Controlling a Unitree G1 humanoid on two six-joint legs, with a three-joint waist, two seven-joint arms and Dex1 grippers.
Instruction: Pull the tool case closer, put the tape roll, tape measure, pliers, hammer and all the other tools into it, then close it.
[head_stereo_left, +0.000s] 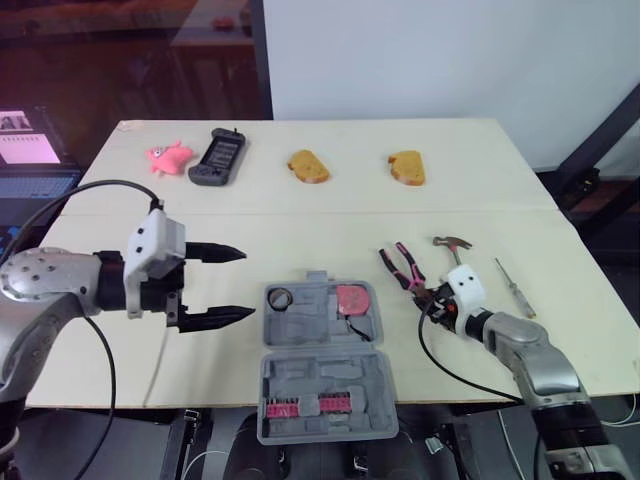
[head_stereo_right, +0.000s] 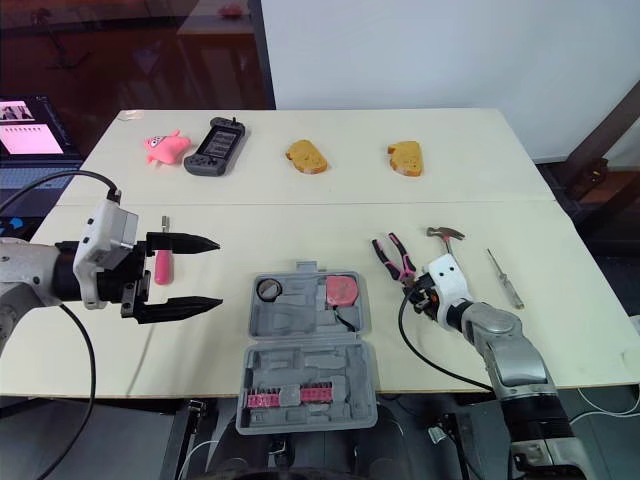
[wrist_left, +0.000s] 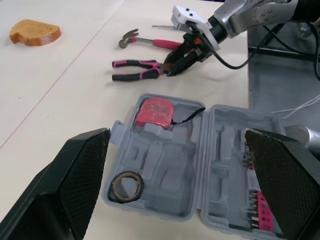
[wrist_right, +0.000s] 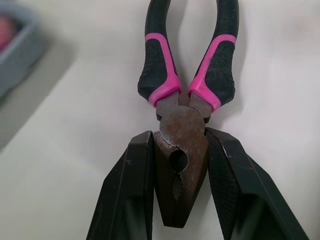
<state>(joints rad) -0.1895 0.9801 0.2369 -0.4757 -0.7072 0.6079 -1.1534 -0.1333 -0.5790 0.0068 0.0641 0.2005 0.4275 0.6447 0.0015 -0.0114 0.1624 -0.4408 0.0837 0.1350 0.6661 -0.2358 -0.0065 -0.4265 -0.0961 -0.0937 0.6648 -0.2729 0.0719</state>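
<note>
Right end effector (wrist_right: 180, 136) is clamped on the steel head of the pliers (head_stereo_left: 403, 268), flat on the worktop (head_stereo_left: 300, 215) just right of the open tool case (head_stereo_left: 312, 322); rigid, weighty, probably slick, so hold near the pivot; left end effector (head_stereo_left: 249, 284) open, empty.

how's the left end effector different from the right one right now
The left end effector is spread wide open and holds nothing; the right end effector is closed on the metal head of the pliers. The left one hovers on the robot's left of the open tool case; the right one is low over the table on the case's other side. Both have two black fingers.
</note>
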